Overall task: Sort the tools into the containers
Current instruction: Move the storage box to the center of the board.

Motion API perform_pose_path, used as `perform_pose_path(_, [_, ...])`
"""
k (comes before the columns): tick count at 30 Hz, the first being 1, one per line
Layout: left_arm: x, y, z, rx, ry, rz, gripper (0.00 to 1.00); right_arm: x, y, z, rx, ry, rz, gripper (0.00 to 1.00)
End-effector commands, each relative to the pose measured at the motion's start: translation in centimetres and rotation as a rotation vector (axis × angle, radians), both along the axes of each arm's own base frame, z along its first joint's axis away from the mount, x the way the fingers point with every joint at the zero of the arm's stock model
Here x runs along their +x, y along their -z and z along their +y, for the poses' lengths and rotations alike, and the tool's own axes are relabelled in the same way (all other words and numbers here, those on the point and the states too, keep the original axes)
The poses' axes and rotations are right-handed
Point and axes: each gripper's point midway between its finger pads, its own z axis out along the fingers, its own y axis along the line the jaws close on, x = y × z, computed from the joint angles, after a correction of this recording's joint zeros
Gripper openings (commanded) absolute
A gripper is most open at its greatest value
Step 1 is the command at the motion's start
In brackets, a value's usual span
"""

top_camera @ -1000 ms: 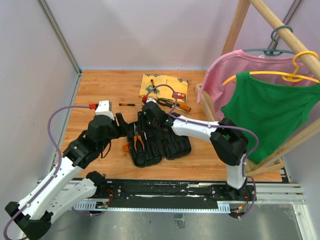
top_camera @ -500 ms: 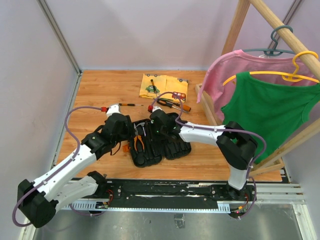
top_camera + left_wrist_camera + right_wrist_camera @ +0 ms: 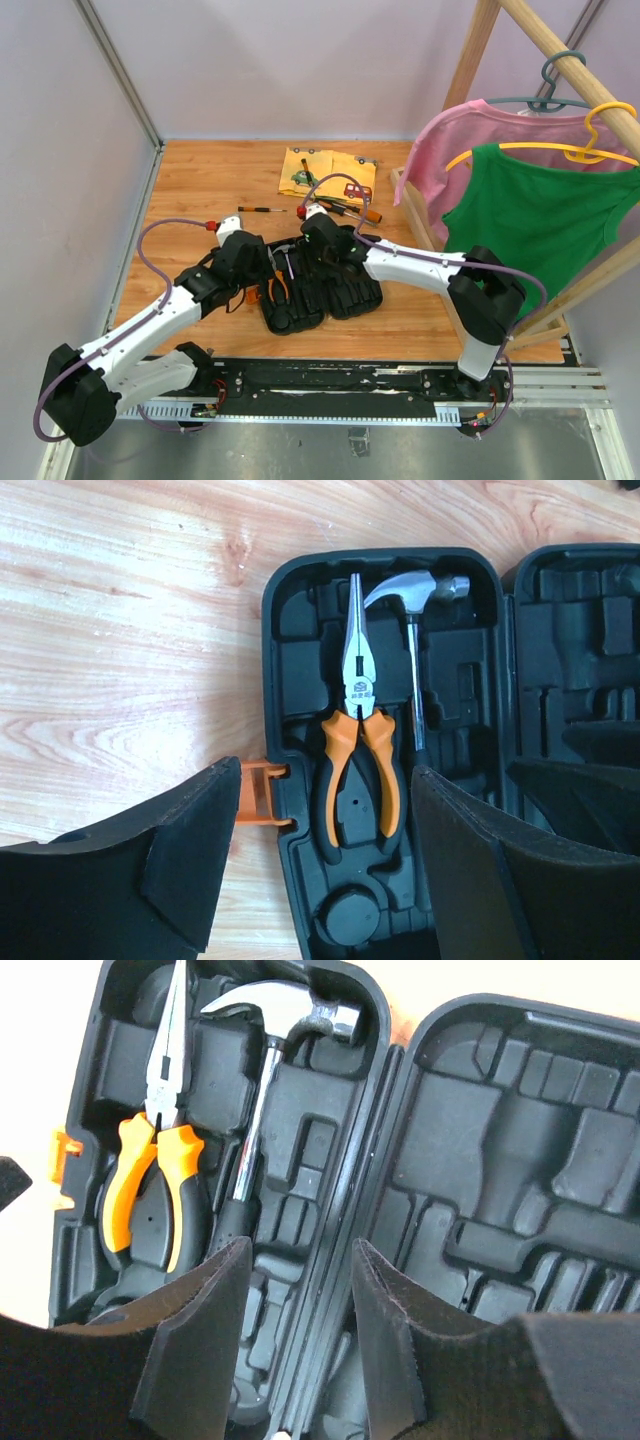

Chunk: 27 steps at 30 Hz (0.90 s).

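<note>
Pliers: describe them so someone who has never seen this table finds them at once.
On the wooden table lies an open black tool case. Its left half holds two tools side by side; the pliers are the one nearer the orange latch. Unlike the steel hammer beside them, they have orange handles and a long thin nose.

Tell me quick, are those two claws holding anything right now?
Left gripper: open, holding nothing, above the pliers.
Right gripper: open, holding nothing, above the tool case.
</note>
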Motion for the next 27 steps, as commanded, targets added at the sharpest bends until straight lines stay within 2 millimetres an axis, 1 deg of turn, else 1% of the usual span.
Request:
perform_pose_path(1, [0.2,-0.2,0.4,-0.01,-0.03,-0.03,0.74,1.3,1.3,-0.8,-0.1,-0.015,-0.009,0.46])
perform_pose_path(5, [-0.2,-0.1,1.0,-0.014,-0.036,-0.033,0.74,1.6,2.3,-1.0,-0.119,-0.027,0.007,0.44])
perform_pose_path(8, [-0.4,0.3,1.3,-0.016,-0.041,-0.028,0.75,1.4,3.2,-0.8,-0.138,-0.05,0.025,0.43])
perform_pose_path(11, [-0.4,0.6,1.6,-0.013,-0.044,-0.023,0.75,1.4,4.0,-1.3,-0.177,-0.037,0.041,0.43])
perform_pose_path(17, [-0.2,0.7,1.4,-0.024,-0.034,-0.022,0.75,1.3,4.8,-3.2,-0.271,0.0,0.055,0.4])
perform_pose_path(20, [0.0,0.7,1.1,-0.03,-0.019,-0.024,0.75,0.6,5.6,-4.4,-0.324,-0.004,0.075,0.33])
perform_pose_path(23, [0.0,0.8,0.9,-0.031,-0.005,-0.026,0.75,-0.1,6.1,-6.1,-0.369,0.008,0.083,0.28])
perform_pose_path(27, [-0.1,1.2,0.6,-0.035,0.011,-0.019,0.75,-1.0,6.2,-7.9,-0.4,0.031,0.085,0.23])
